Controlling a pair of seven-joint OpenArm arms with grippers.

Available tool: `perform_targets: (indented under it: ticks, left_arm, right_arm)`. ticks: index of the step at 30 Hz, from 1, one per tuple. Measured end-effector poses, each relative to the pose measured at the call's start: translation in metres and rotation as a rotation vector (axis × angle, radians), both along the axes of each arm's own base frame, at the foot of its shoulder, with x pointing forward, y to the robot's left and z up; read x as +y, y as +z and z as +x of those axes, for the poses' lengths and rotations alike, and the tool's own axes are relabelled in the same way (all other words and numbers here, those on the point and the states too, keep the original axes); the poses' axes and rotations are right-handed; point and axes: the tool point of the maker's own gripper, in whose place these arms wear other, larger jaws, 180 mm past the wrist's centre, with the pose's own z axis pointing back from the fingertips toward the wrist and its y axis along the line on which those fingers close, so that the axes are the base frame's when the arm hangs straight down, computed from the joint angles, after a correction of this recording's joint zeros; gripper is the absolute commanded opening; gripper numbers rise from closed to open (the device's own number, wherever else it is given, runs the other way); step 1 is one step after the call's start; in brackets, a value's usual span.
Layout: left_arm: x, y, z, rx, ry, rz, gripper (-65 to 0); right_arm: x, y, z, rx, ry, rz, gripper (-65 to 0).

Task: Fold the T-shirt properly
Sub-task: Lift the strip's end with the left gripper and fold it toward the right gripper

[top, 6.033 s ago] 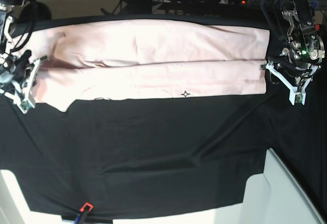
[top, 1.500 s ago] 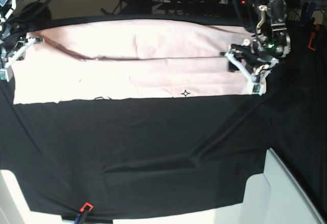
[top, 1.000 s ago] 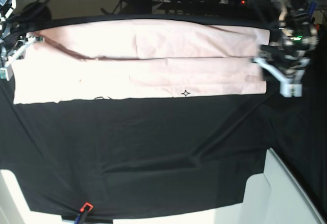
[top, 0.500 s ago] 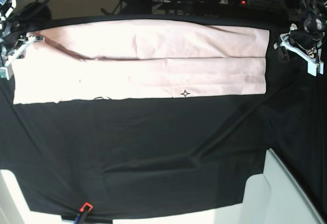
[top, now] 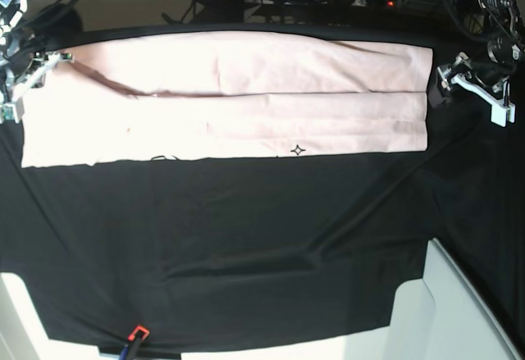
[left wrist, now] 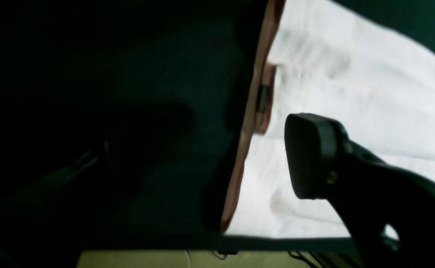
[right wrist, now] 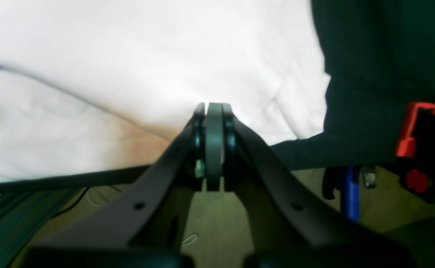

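The left claw (left wrist: 210, 156) stands with its dark, blunt, rounded fingers wide apart and nothing between them, near the short end of the T-shirt at the base view's right. The right claw (right wrist: 213, 111) has its slim black fingers together over the other end, its tips in front of the shirt; whether they touch it I cannot tell.

The black table cloth (top: 246, 245) is matte fabric, with soft diagonal creases running through its middle and lower right. On it, along the cloth's edge at the top of the base view, the T-shirt (top: 246, 122) lies as a long, low rectangle of thin, pale pink cotton. Its layers form two lengthwise bands: the upper one bows gently along its top, and a shadowed, tapering fold opens between them toward the left. In the left wrist view the layered end shows a brownish, shaded edge and a small, narrow loop of fabric.

Smooth white panels (top: 463, 319) with angular outlines show beyond the cloth's bottom corners. A red-tipped clamp (top: 139, 332) sits at its bottom edge, left of centre. Smallest is a four-pointed black star outline (top: 298, 150) by the shirt's lower edge.
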Motion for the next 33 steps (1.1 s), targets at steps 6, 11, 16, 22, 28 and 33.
perform_targets:
  ticks: [6,11,16,22,28,33]
  left_arm:
    - [-0.028,-0.01,0.009,0.011,-0.058,-0.036,-8.6]
    - [-0.056,-0.018,0.014,-0.01,-0.102,-0.07,-8.6]
    - [-0.068,-0.023,0.016,-0.02,-0.123,-0.054,-8.6]
    - [-0.072,-0.026,0.018,-0.022,-0.128,-0.039,-8.6]
    - [-0.064,-0.024,0.015,-0.028,-0.094,-0.043,-10.4]
    - [-0.068,-0.03,0.012,-0.021,-0.064,-0.057,-35.1]
  right_arm:
    - [0.0,0.0,0.0,0.0,-0.001,0.001,-64.9]
    - [0.0,0.0,0.0,0.0,-0.001,0.001,-65.0]
    - [0.0,0.0,0.0,0.0,-0.001,0.001,-65.0]
    - [0.0,-0.001,-0.003,0.006,0.0,0.001,-65.0]
    - [0.0,-0.001,-0.003,0.005,0.0,0.001,-65.0]
    - [0.0,-0.001,-0.003,0.005,0.0,0.001,-65.0]
